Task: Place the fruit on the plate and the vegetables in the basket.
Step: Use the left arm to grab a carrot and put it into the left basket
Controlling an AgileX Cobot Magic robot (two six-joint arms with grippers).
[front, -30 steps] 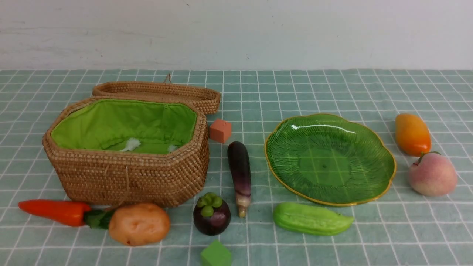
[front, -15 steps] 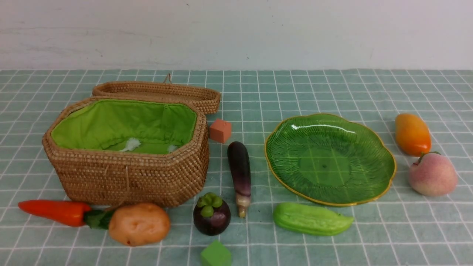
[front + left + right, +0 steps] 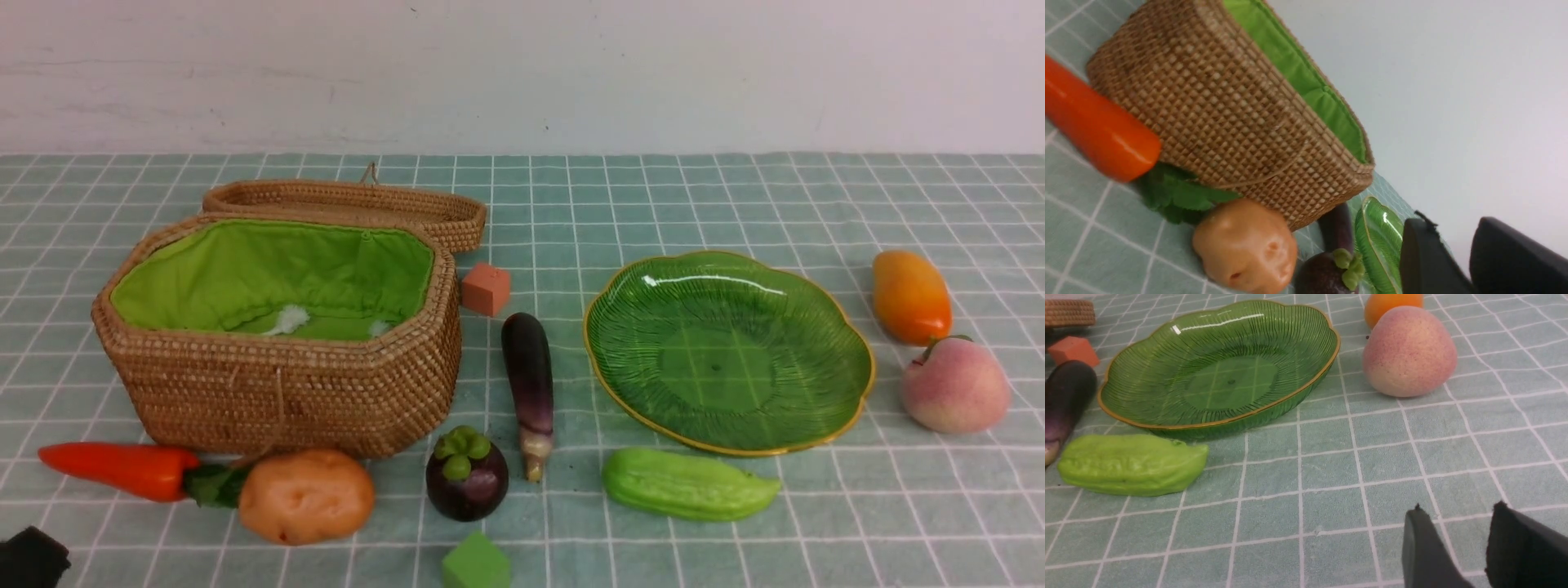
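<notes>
left gripper narrow gap, holding nothing | right gripper same | carrot, potato just in front of basket

Cloth: pale teal, white grid. Basket: tan weave, bright green inside. Plate: translucent green, ribbed, gold rim. Carrot: red-orange, green leaves. Potato: tan-orange. Eggplant: dark purple. Gourd: light green. Peach: speckled pink. Mango: orange-yellow. Mangosteen: dark purple, green cap.

My left gripper now showing as black shape in near-left corner of front view, just nearer than carrot; absent there half second back.
</notes>
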